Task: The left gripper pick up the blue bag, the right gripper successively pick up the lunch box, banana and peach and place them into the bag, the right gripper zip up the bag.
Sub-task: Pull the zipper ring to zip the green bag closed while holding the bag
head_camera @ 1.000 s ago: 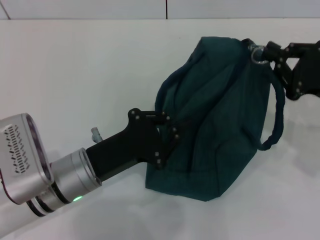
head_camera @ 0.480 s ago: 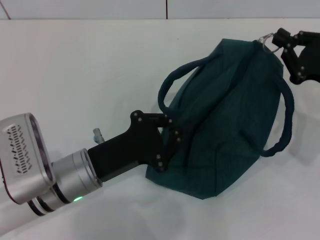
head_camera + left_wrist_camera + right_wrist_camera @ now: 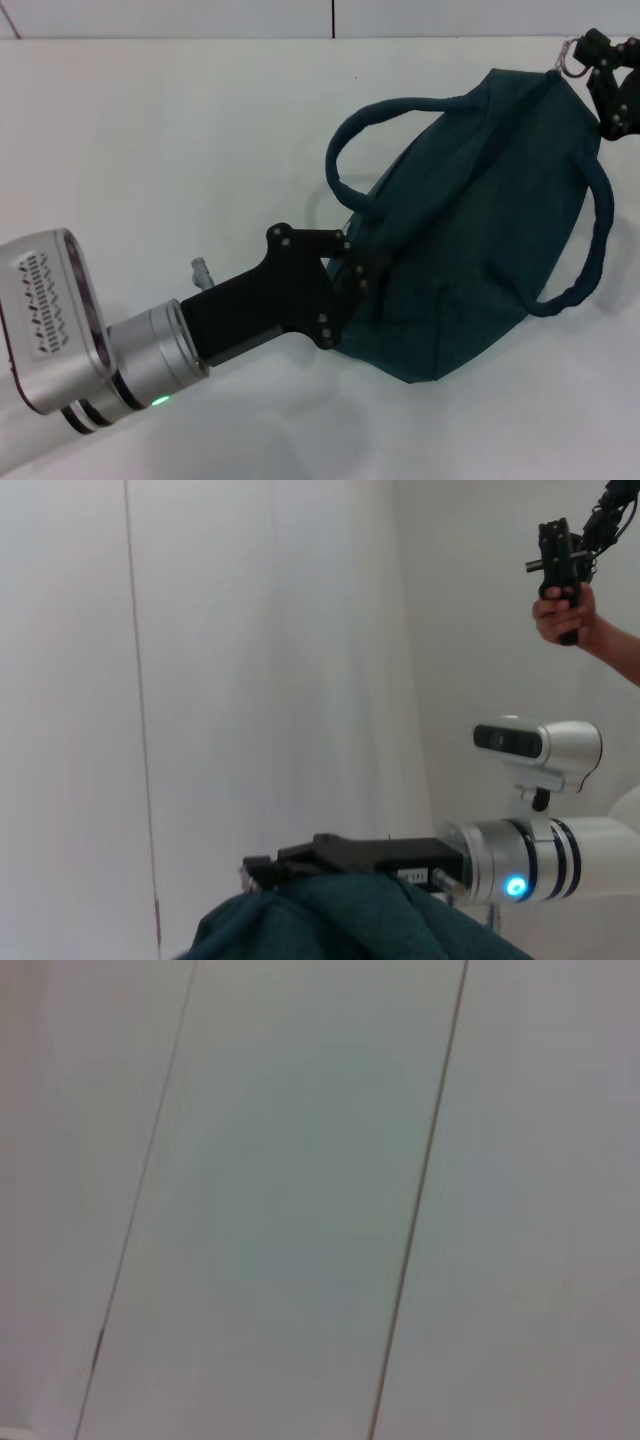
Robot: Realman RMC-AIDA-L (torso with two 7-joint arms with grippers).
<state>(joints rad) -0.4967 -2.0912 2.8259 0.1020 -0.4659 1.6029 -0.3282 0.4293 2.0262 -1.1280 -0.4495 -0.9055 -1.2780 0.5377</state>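
Observation:
The blue bag (image 3: pixel 480 250) lies stretched slantwise across the white table, its two rope handles looping out on either side. My left gripper (image 3: pixel 352 274) is slightly open at the bag's near left end. At the far right corner, my right gripper (image 3: pixel 592 52) is shut on the zipper's ring pull (image 3: pixel 571 54), holding it taut at the bag's far tip. In the left wrist view, teal bag (image 3: pixel 340 920) fabric shows with the right gripper (image 3: pixel 265 872) at its edge. The lunch box, banana and peach are out of view.
The white table (image 3: pixel 180 140) spreads to the left of the bag and behind it. In the left wrist view a person's hand (image 3: pixel 565 615) holds a black device above the robot's right wrist camera (image 3: pixel 535 742).
My right gripper has drawn the ring pull farther right and away, stretching the bag long. The handles have spread apart and the left gripper has shifted slightly with the bag.

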